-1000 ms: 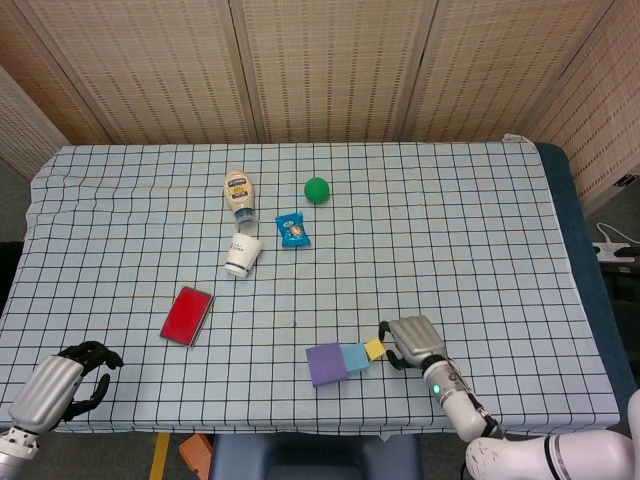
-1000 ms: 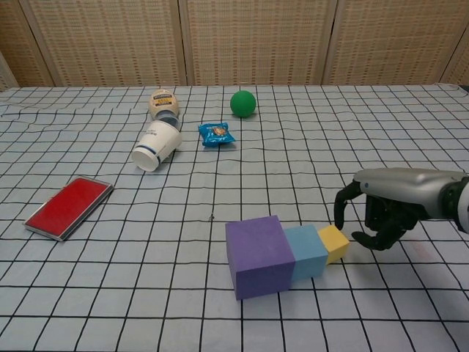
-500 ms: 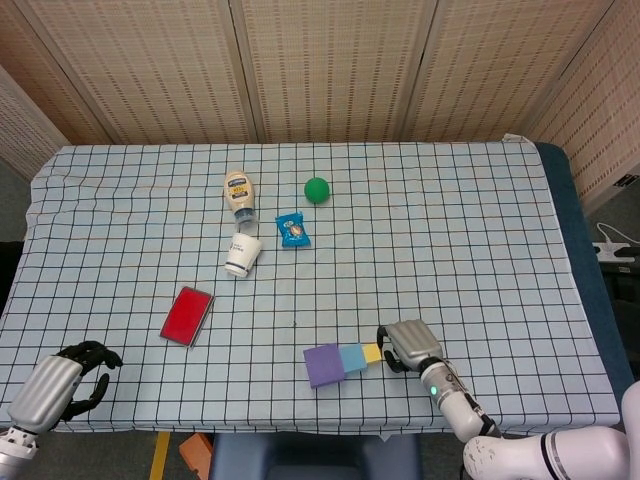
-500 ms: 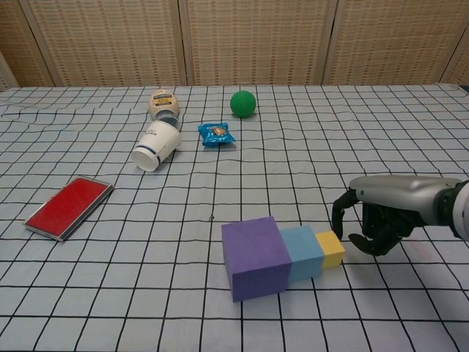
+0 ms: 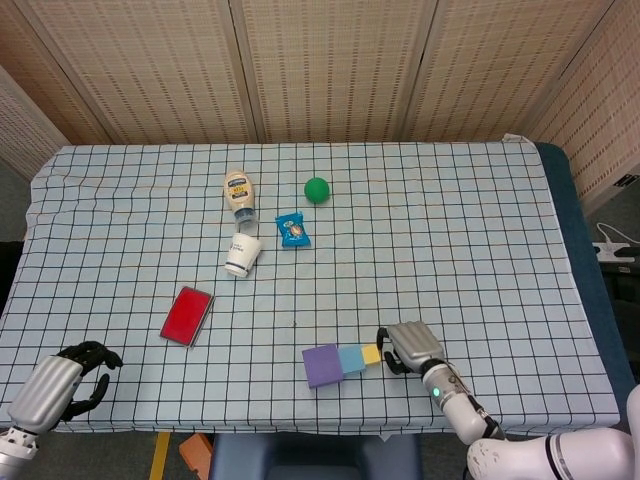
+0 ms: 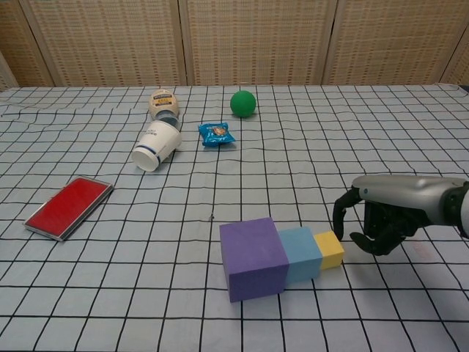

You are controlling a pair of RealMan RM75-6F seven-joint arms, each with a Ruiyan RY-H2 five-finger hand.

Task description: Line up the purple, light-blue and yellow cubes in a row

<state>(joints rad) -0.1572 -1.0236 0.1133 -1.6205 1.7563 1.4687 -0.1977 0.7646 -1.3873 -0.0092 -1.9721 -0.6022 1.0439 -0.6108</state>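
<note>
Near the table's [image 5: 520, 250] front edge, right hand [image 6: 385, 216], fingers curled on nothing, sits just right of the yellow cube [image 6: 330, 248] ending the row.

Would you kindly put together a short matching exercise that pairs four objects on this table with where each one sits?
Things:
1. purple cube
2. yellow cube
3. green ball
4. red case

Places:
A. far side of the table, beside the blue snack packet
B. end of the row nearest the right hand
C. lying flat, alone on the left side
D. left end of the row, touching the light-blue cube

Pairs: 1-D, 2-B, 3-A, 4-C
</note>
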